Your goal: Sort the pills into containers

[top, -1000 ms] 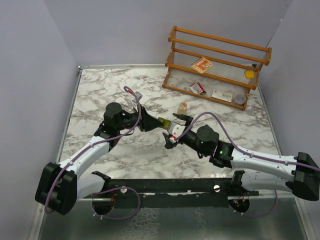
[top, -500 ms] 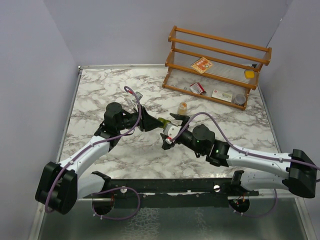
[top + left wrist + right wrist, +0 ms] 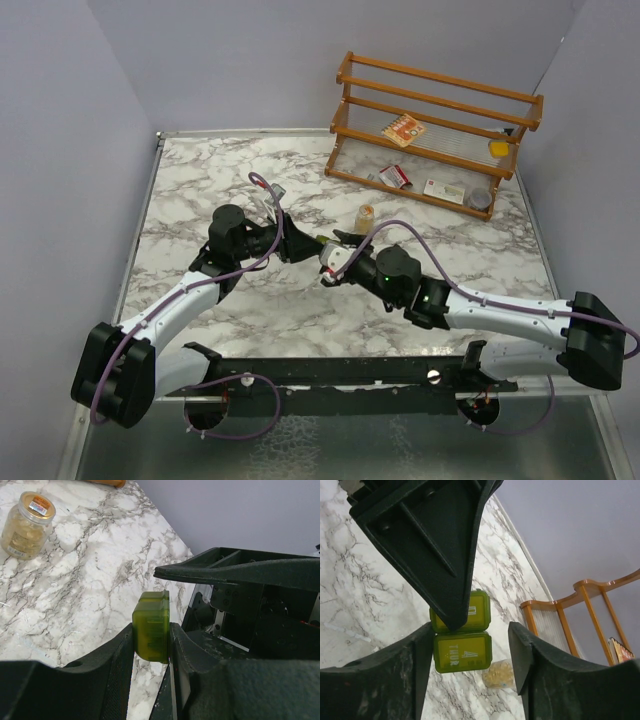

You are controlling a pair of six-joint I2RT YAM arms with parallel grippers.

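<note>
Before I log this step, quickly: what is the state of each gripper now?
Left gripper: closed on the pill box.
Right gripper: open, fingers either side of that box.

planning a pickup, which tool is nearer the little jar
Right. The right tool sits just left of the jar; the left tool, clamped on the pill box, is farther left.

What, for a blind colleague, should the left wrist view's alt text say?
The left gripper clamps a small translucent olive-green plastic pill box over a white marble table. A black finger of the right gripper crosses above it; a clear cylindrical bottle stands top left.
</note>
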